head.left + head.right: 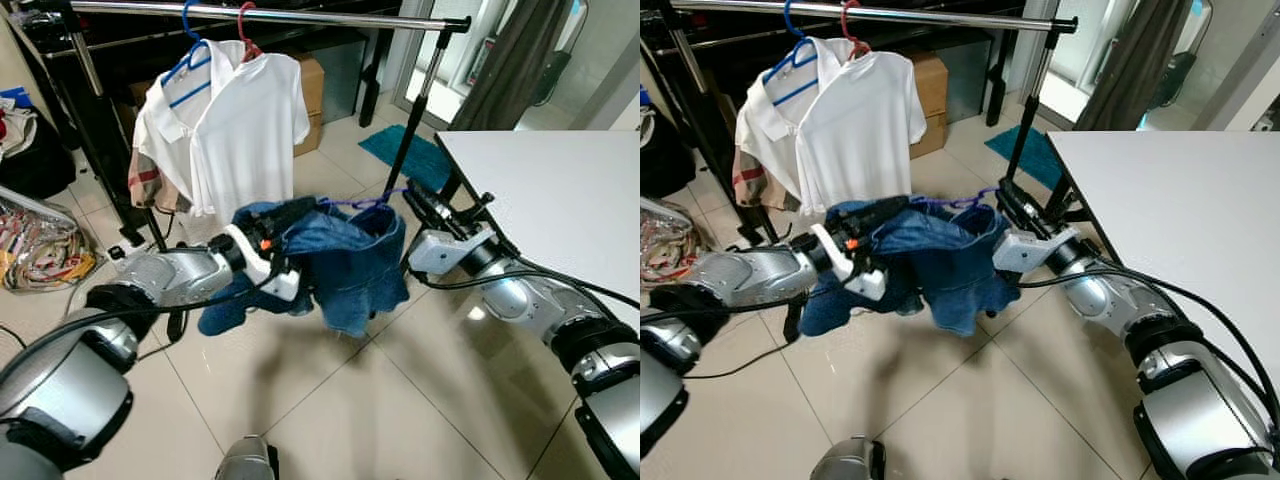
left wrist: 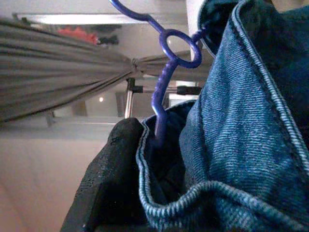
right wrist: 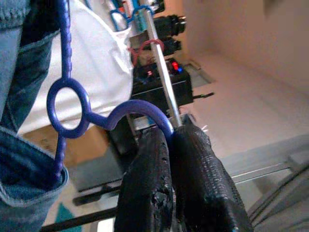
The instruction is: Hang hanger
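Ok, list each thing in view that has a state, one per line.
purple hanger: off the rail, denim on it, hook pinched.
denim garment: draped, held up between both arms.
right gripper: shut on the hook.
left gripper: gripping the denim's top edge, one finger in view.
white shirts: hanging on the rail.

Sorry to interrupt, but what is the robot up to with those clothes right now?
It holds a denim garment on a purple hanger between both arms, below the clothes rail. The right gripper pinches the hanger's hook; the left gripper supports the denim. Two white shirts already hang on the rail; this hanger is not yet up.
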Controlling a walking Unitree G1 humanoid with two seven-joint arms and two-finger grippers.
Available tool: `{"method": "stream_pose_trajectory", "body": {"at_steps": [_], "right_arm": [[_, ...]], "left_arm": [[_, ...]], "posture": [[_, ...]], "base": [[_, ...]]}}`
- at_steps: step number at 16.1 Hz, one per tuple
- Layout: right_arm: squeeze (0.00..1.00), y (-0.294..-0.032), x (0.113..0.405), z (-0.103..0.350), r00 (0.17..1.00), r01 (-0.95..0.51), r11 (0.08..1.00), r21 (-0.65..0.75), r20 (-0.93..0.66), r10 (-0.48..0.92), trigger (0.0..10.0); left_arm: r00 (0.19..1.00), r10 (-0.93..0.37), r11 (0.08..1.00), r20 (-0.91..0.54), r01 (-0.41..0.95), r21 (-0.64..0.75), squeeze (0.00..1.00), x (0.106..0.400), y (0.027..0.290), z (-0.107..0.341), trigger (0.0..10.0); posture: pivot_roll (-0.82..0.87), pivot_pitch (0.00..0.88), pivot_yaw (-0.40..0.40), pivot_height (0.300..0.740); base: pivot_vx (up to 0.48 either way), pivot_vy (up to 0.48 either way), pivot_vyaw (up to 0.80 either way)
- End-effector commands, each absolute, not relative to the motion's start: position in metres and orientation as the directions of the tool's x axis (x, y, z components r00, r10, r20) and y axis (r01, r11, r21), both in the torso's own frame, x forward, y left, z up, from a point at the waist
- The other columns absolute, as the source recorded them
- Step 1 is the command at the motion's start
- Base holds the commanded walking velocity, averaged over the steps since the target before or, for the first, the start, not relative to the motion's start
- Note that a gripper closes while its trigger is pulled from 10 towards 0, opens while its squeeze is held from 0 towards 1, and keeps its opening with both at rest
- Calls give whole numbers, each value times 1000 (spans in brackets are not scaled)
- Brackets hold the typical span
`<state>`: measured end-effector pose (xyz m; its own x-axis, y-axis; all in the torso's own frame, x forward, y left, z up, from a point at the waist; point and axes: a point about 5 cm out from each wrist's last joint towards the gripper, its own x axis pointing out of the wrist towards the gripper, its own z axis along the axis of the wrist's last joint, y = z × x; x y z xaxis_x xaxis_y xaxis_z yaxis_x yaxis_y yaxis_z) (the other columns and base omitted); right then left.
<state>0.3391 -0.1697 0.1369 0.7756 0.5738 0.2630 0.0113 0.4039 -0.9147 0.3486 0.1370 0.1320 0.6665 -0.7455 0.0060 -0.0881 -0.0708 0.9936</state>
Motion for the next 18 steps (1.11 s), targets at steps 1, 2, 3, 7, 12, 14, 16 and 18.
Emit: {"method": "stream_pose_trajectory", "body": {"at_steps": [1, 2, 3, 7, 12, 14, 16, 18], "right_arm": [[0, -170, 342, 149, 758, 79, 443, -893, 342, 555, 0], [0, -167, 340, 147, 749, 74, 439, -895, 341, 568, 0], [0, -165, 339, 146, 743, 71, 435, -898, 338, 577, 0], [0, -167, 337, 144, 733, 78, 412, -908, 332, 593, 0], [0, -167, 339, 148, 727, 100, 405, -909, 345, 594, 0], [0, -167, 339, 148, 725, 104, 405, -908, 348, 595, 0], [0, -167, 339, 150, 719, 116, 405, -907, 358, 596, 0], [0, -167, 339, 151, 715, 121, 406, -906, 363, 597, 0]], "left_arm": [[697, -716, -67, -21, -40, 997, 0, 348, 139, 124, 10000], [699, -714, -69, -35, -21, 997, 0, 346, 138, 120, 10000], [705, -708, -79, -51, -7, 997, 0, 346, 140, 118, 10000], [726, -681, -112, -94, 23, 993, 0, 347, 150, 117, 10000], [722, -685, -116, -97, 23, 993, 0, 348, 146, 117, 10000], [722, -685, -114, -96, 24, 993, 0, 348, 146, 117, 10000], [727, -681, -103, -90, 26, 994, 0, 347, 146, 116, 10000], [733, -675, -93, -88, 33, 995, 0, 347, 147, 115, 10000]], "posture": [[249, 0, -30, 740], [249, 0, -30, 740], [252, 0, -30, 740], [250, 0, -27, 740], [249, 0, -28, 740], [249, 0, -29, 740], [251, 0, -30, 740], [251, 0, -31, 740]], "base": [[0, 0, 0], [0, 0, 0], [0, 0, 0], [0, 0, 0], [0, 0, 0], [0, 0, 0], [0, 0, 0], [0, 0, 0]]}}
